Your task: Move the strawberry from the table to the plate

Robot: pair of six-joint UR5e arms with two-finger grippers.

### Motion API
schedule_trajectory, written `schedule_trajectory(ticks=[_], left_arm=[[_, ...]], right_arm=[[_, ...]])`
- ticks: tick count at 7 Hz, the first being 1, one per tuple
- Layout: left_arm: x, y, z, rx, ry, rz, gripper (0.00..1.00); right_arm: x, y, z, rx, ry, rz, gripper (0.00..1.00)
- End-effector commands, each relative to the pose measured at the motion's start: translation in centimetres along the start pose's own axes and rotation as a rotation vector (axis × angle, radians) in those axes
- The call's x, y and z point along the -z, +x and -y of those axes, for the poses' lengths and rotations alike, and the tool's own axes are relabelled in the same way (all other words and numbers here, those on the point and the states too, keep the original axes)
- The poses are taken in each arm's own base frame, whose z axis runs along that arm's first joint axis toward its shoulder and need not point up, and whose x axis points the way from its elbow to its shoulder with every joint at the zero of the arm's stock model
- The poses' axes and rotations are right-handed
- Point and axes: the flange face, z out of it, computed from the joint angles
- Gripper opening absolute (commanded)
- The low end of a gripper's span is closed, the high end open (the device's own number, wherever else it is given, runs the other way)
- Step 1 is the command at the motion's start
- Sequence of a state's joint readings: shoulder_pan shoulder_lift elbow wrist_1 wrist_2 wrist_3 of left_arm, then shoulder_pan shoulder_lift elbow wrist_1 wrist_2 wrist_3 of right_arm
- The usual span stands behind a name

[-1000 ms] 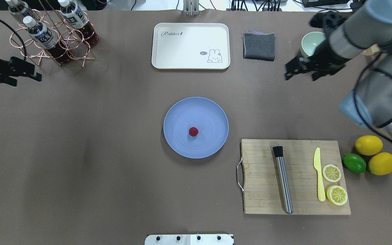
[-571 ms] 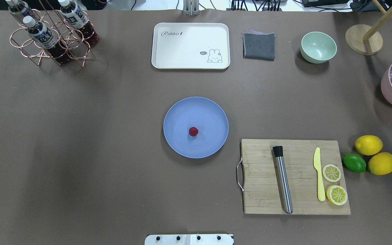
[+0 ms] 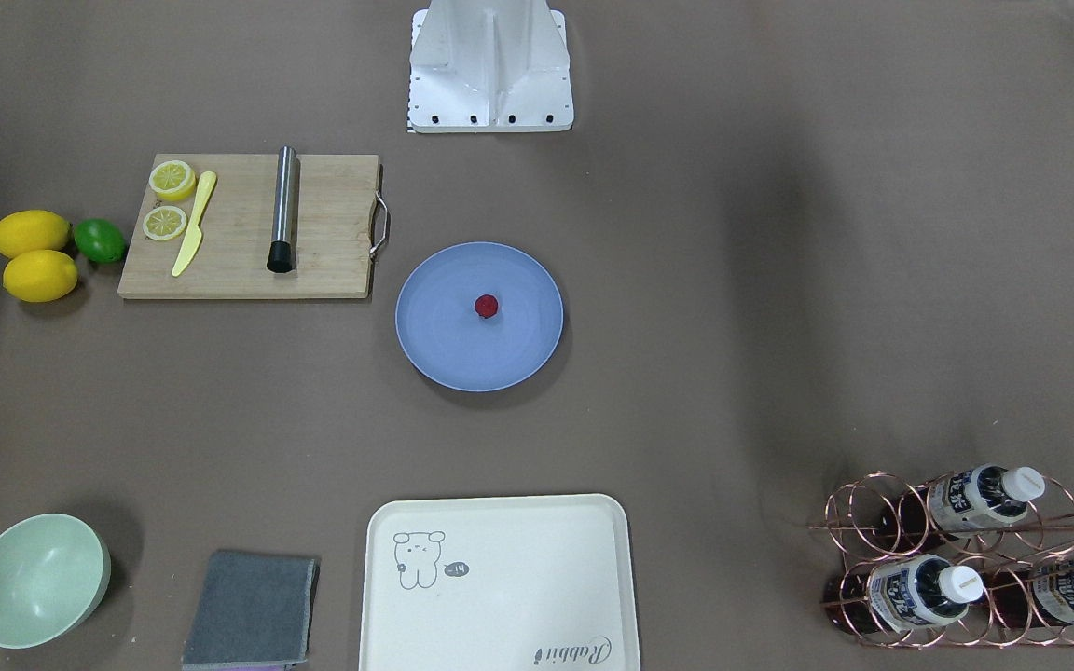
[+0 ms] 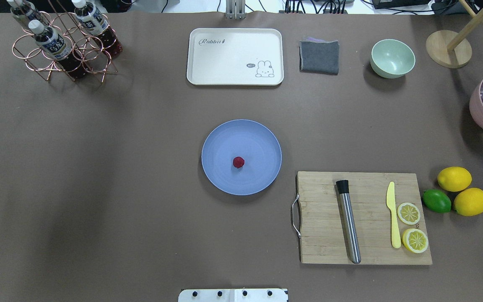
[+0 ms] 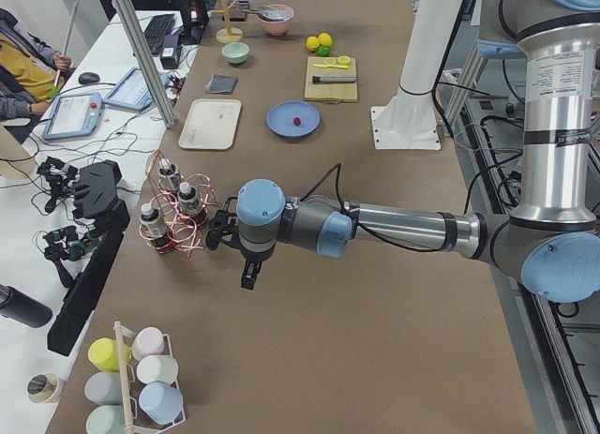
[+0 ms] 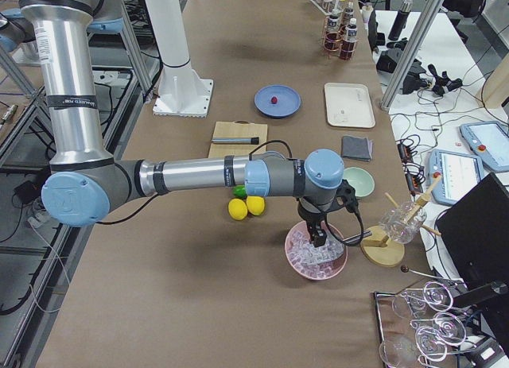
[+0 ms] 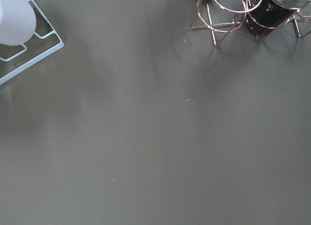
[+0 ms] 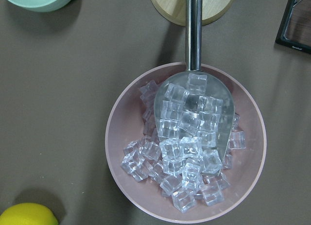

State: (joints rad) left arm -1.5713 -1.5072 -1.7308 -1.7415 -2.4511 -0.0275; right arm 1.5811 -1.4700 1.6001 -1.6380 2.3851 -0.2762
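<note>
- Dark-red strawberry [image 4: 238, 162]: lying on blue plate [image 4: 262, 142], near its middle
- Left gripper [image 5: 249, 276]: well apart from plate; spread or pressed together, cannot tell
- Right gripper [image 6: 317, 238]: well apart from plate; likewise cannot tell

Overhead exterior: high behind the robot, looking forward and down. Robot base [image 4: 233, 295] sits at the bottom edge, and the table [image 4: 99, 167] fills the frame.
Front-facing: opposite side, steeply down, base at top. Shares plate [image 4: 258, 142], cutting board [image 4: 321, 218] and tray [image 4: 233, 54] with the overhead, turned half round.
Exterior left: raised, at the table's end, looking along it. Bottle rack [image 5: 173, 214] near, plate far.
Exterior right: other end, looking back. Ice bowl [image 8: 119, 120] near, bottle rack far.
Left wrist: close, straight down on bare table, rack's foot at top right.
Right wrist: close, straight down into the ice bowl, which also shows at the overhead's right edge
</note>
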Motion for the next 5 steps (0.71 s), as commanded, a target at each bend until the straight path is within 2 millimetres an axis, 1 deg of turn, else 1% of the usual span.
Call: schedule_trajectory(ticks=[1, 5], left_arm=[[0.07, -0.28, -0.06, 0.005, 0.001, 0.017, 0.98], [0.07, -0.41, -0.05, 0.006, 0.002, 0.03, 0.98]], right_arm=[[-0.01, 0.04, -0.05, -0.005, 0.001, -0.002, 1.0], [-0.01, 0.04, -0.05, -0.007, 0.001, -0.002, 1.0]])
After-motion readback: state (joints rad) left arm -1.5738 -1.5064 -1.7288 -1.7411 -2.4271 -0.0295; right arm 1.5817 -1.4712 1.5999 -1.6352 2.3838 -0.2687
